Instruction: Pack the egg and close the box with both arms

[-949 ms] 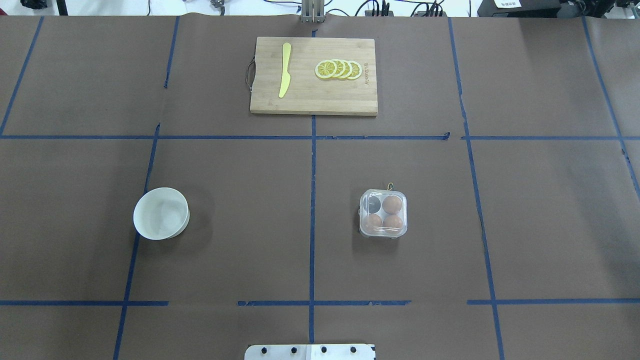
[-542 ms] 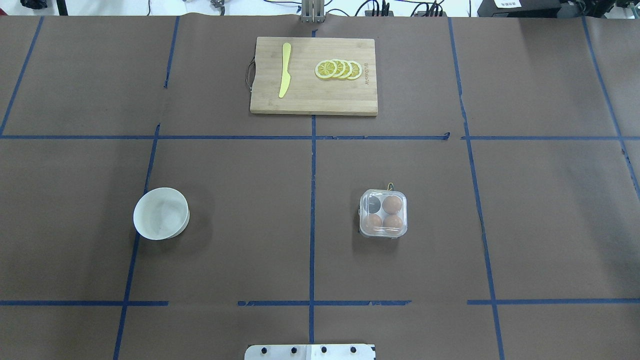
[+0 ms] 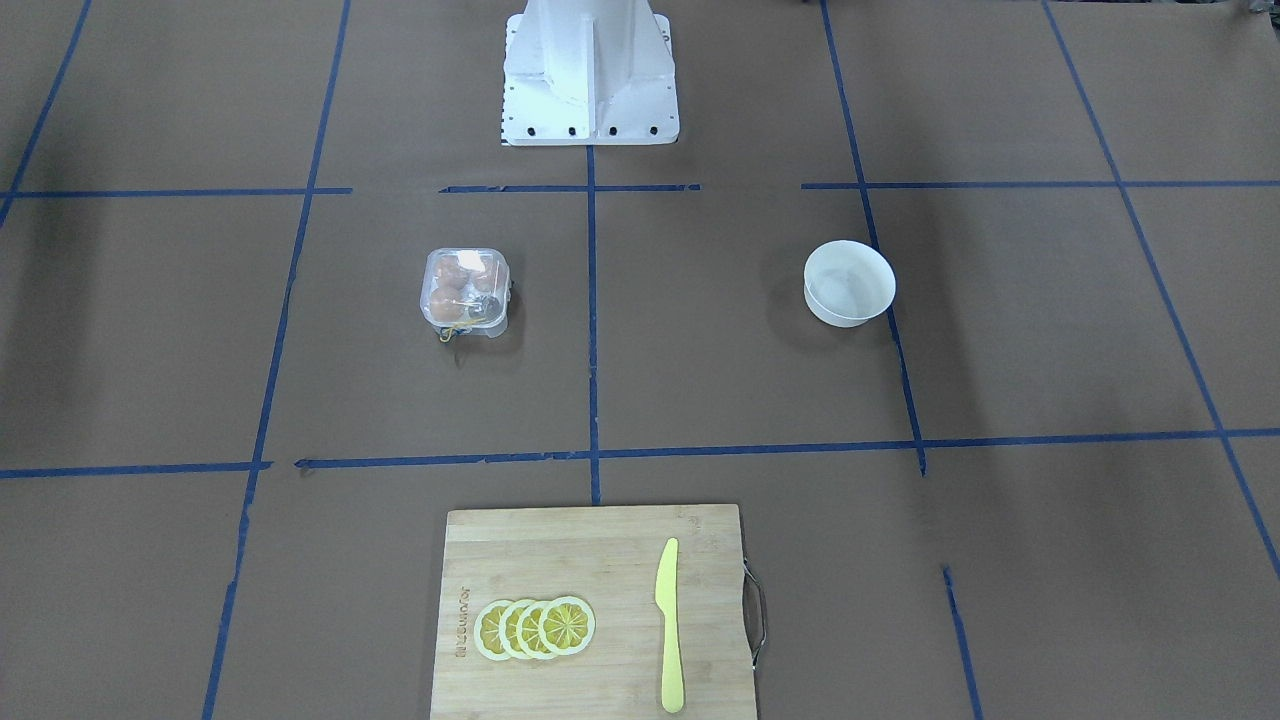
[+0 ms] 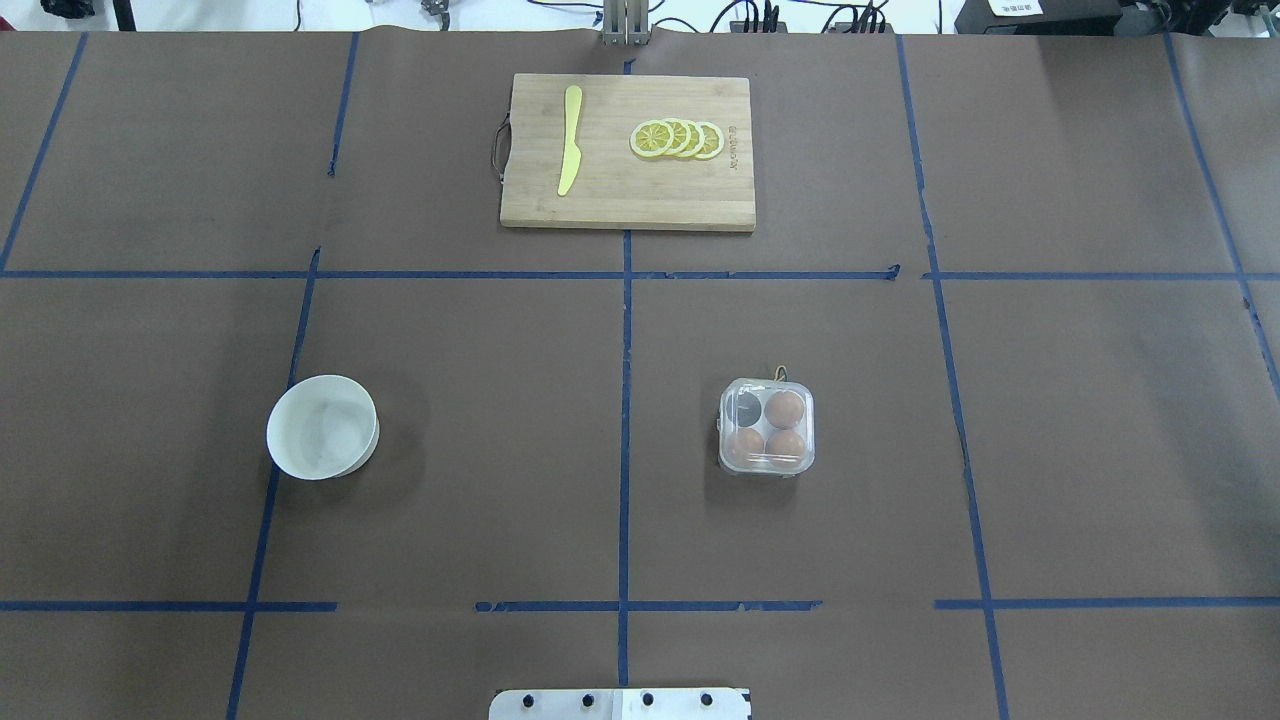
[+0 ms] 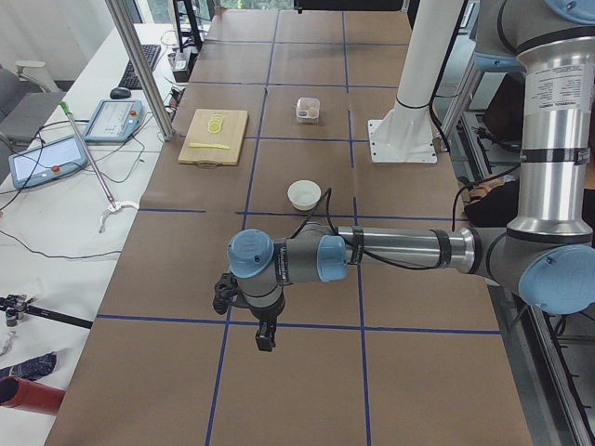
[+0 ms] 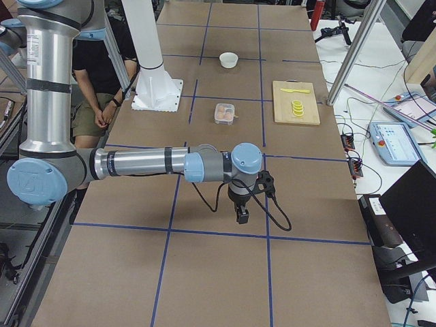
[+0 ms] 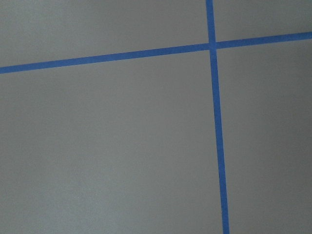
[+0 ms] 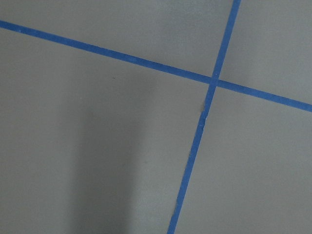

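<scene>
The box (image 4: 766, 426) is a small clear plastic four-cell carton. It sits flat on the table, right of the centre line and towards the near side. Its domed clear lid lies down over the cells; I cannot tell whether it is latched. A bit of yellow string (image 3: 450, 333) hangs at its far edge.

Three tan-brown eggs show through the lid: one in the far right cell (image 4: 785, 408), one near left (image 4: 745, 446) and one near right (image 4: 787, 447). The far left cell (image 4: 747, 405) looks dark.

The left arm (image 5: 400, 249) reaches out level over the table's left end, and the right arm (image 6: 136, 163) over its right end. Both are well apart from the box.
</scene>
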`<state>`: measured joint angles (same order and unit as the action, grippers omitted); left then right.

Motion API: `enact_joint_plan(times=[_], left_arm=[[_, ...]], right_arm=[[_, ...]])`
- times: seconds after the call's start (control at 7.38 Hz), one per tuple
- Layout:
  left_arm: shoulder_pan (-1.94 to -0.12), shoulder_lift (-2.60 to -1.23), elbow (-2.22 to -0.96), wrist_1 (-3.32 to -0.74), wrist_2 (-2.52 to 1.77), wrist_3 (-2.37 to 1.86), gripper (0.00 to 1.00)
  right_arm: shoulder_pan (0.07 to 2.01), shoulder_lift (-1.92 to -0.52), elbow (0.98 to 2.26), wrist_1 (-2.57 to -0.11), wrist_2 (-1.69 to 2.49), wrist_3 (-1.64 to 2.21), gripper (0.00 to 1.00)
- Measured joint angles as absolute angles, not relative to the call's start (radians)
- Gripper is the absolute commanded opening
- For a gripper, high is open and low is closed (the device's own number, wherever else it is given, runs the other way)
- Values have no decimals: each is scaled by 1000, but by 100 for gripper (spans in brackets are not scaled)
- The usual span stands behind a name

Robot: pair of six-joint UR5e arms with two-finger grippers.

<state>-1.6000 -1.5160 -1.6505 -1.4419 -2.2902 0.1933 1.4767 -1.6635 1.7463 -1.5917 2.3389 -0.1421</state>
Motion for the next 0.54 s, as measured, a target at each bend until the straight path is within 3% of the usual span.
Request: enact_joint_plan(times=[0.54], left_arm=[[-1601, -1524, -1656, -1441, -2288, 192, 100]], right_arm=[[1476, -1666, 1736, -1589, 2345, -119, 100]])
